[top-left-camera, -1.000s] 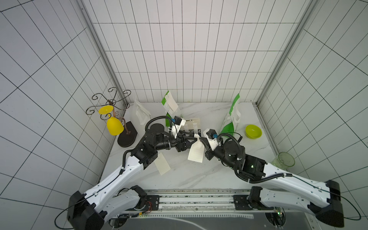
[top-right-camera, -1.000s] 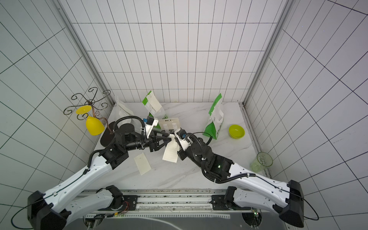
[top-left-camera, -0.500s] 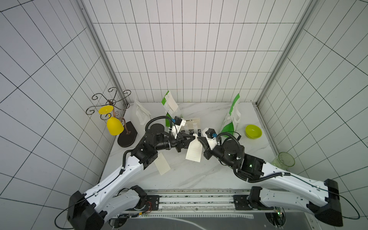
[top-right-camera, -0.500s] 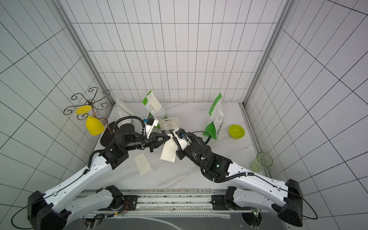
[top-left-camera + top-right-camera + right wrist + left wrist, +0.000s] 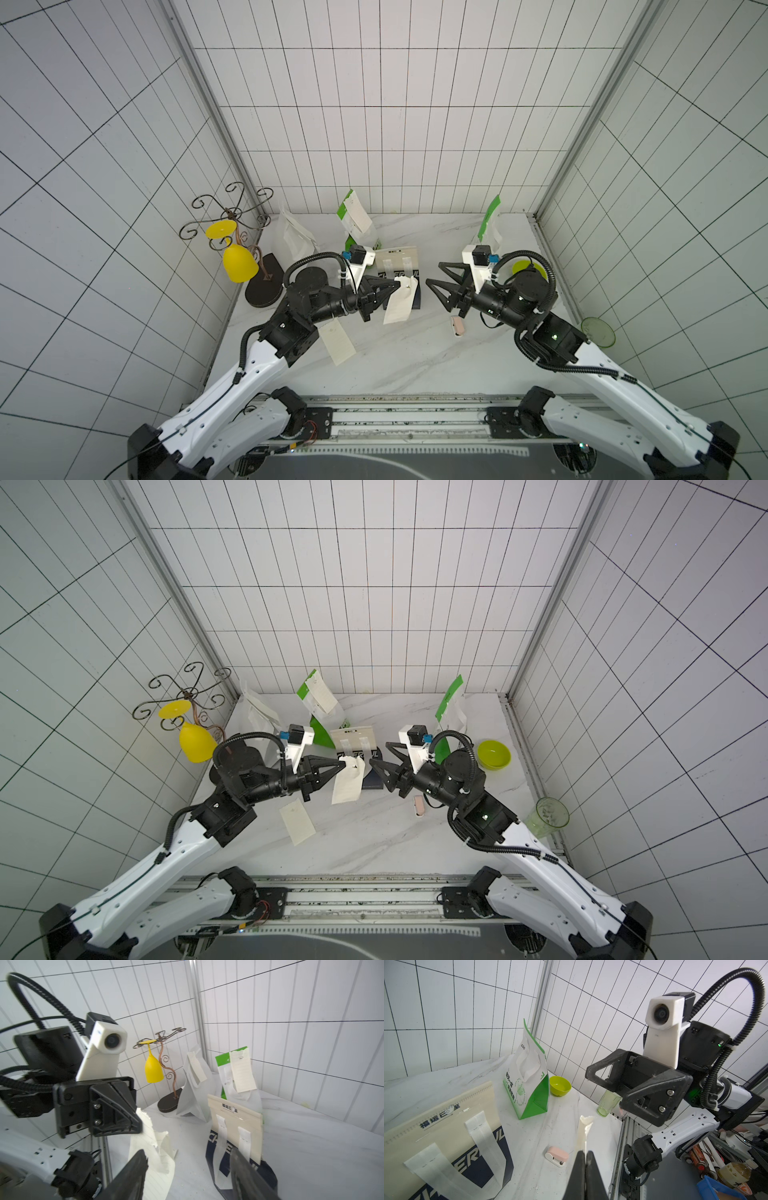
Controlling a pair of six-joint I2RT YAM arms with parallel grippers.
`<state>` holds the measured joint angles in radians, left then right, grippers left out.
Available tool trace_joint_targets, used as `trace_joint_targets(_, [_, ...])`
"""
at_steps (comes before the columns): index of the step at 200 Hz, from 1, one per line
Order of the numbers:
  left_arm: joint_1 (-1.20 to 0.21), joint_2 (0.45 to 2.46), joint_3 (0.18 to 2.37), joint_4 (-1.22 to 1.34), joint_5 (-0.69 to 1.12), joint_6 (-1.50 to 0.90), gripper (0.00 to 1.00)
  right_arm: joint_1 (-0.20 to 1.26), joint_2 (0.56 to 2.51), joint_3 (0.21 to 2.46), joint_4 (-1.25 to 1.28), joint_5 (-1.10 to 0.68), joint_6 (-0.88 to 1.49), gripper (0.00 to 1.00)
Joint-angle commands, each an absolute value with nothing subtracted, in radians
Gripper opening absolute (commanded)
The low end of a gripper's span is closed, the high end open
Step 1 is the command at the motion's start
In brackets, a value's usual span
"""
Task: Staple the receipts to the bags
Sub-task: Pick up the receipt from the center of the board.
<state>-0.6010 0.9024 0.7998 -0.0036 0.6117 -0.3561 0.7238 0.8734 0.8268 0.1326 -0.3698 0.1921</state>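
My left gripper is shut on the top of a cream receipt that hangs above the table beside the standing cream-and-navy bag. My right gripper stands open, a little to the right of that receipt, holding nothing. A second receipt lies loose on the table by the left arm. At the back stand a white bag and a white-and-green bag, each with a receipt on it. Another white-and-green bag stands at the back right.
A pink stapler lies on the marble table under the right wrist. A yellow goblet hangs from a wire rack at the left. A green bowl and a green glass stand by the right rail.
The left gripper has shut on the hanging receipt. The right gripper has let go of it, opened, and pulled back to the right.
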Motion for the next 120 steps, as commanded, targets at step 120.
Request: trace_joint_targets(120, [-0.601,0.888,0.775,0.097,0.749,-0.389,0.0,0.701,1.001,0.875,0.27,-0.721,0.256,0.3])
